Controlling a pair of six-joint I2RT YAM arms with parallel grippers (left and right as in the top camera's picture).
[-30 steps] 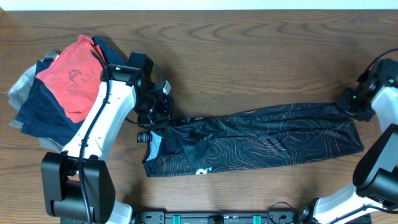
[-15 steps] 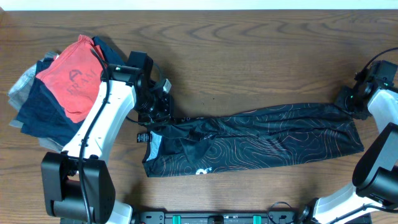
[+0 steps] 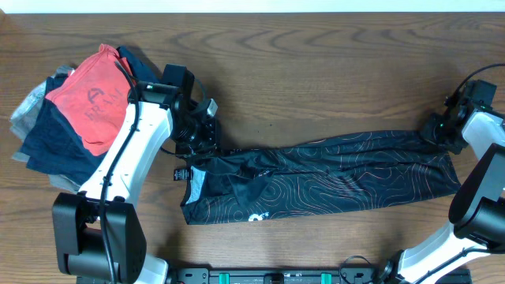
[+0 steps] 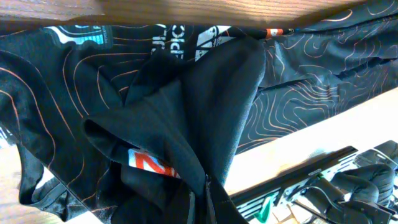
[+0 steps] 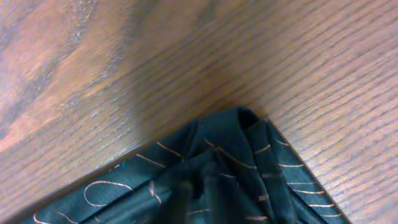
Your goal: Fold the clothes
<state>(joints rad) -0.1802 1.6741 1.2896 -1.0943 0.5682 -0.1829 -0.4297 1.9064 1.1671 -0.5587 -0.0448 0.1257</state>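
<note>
Two grippers are on one garment here. Nearest me, the rig frame (image 3: 268,276) runs along the front edge of the brown wood-grain table (image 3: 316,71). Just beyond it the black jersey (image 3: 331,177) lies stretched in a long band across the middle of the table. Thin orange and white contour lines run over it, and a small white logo sits near its front left hem.

The left gripper (image 3: 199,151) is clamped on a bunched fold at the jersey's left end. In my left wrist view the cloth gathers into a peak at the fingers, with a red-and-white tag showing in the folds. The right gripper (image 3: 439,128) is closed on the jersey's far right corner.

Further left, apart from the jersey and close to the table's left edge, a pile holds a red-orange shirt (image 3: 91,99) on top of navy garments (image 3: 55,150) and a grey cloth (image 3: 28,106). Beyond the jersey the wood lies open to the far edge, where a white strip (image 3: 252,5) runs.
</note>
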